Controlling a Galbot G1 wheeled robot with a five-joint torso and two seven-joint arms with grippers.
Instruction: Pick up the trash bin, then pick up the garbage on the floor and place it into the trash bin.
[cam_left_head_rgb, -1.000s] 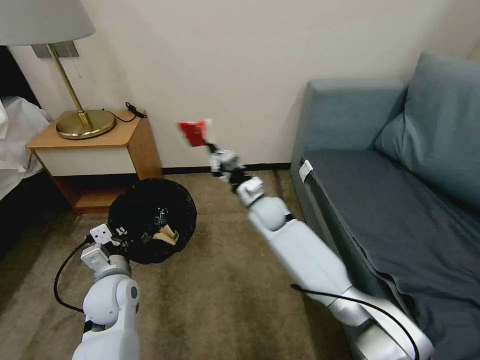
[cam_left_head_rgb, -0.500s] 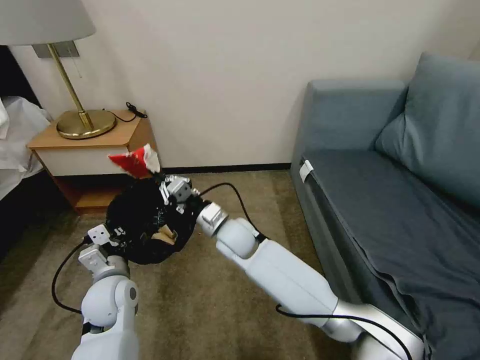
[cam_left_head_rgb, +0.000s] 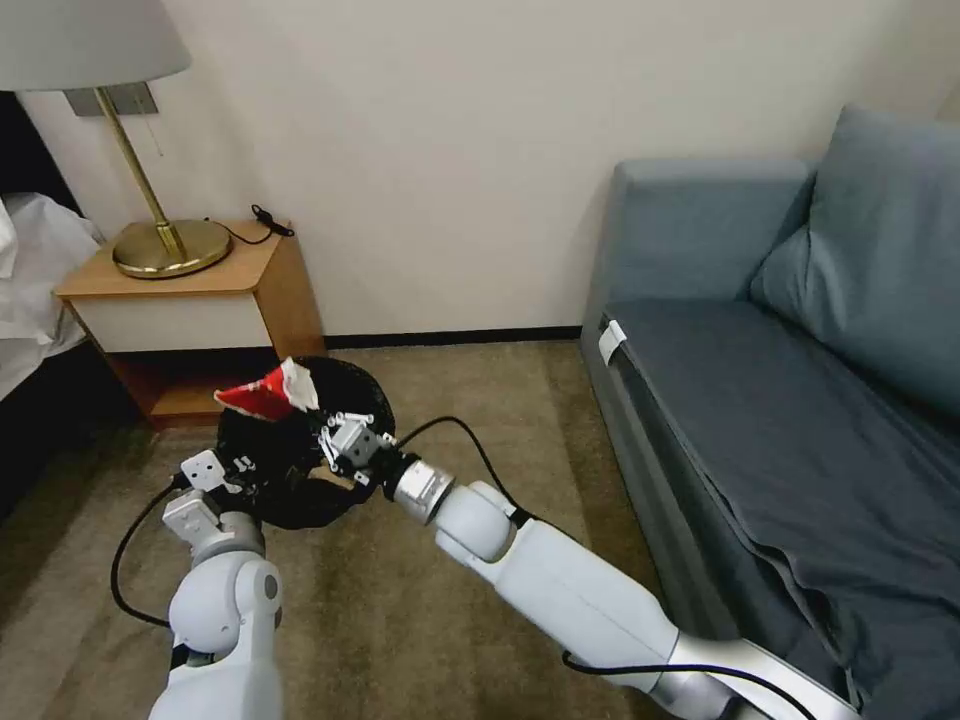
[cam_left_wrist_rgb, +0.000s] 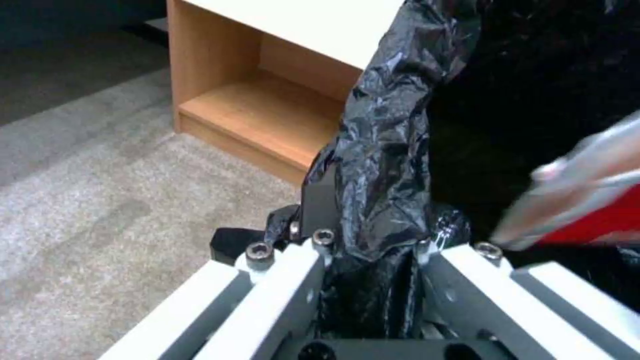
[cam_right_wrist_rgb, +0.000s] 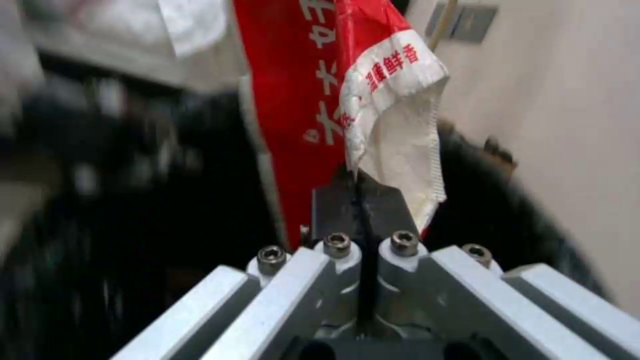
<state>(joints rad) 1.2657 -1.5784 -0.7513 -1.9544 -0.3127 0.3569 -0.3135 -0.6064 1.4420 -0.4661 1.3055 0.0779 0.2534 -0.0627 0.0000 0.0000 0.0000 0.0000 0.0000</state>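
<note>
Head view shows my right gripper (cam_left_head_rgb: 322, 432) over the mouth of the trash bin (cam_left_head_rgb: 345, 385), its jaws pinched tight on the red-and-white wrapper (cam_left_head_rgb: 265, 393), which sticks up above the bin's far-left rim. A second ago that same arm was stretched out toward the wall with the wrapper held high and well clear of the bin; half a second ago it had swung across to the bin's upper edge, and now it has dropped lower and pulled in nearer to me, so the wrapper sits over the black liner instead of against the nightstand (cam_left_head_rgb: 190, 290). My left gripper (cam_left_head_rgb: 232, 478) is where it was before, clamped on the near rim of the bin and holding it tilted with its opening turned toward me, above the carpet (cam_left_head_rgb: 420, 600). In the left wrist view my left fingers (cam_left_wrist_rgb: 319, 197) are closed on a fold of the crinkly black bag (cam_left_wrist_rgb: 387, 150), with the wrapper (cam_left_wrist_rgb: 600, 220) coming in at one side over the dark interior. In the right wrist view my two right fingers (cam_right_wrist_rgb: 360, 200) are pressed together on the wrapper's lower edge, red print and white lining (cam_right_wrist_rgb: 373, 100) rising from them, with the bin's black bag behind. The sofa (cam_left_head_rgb: 800, 380) stands off to my right, well apart from the bin.
</note>
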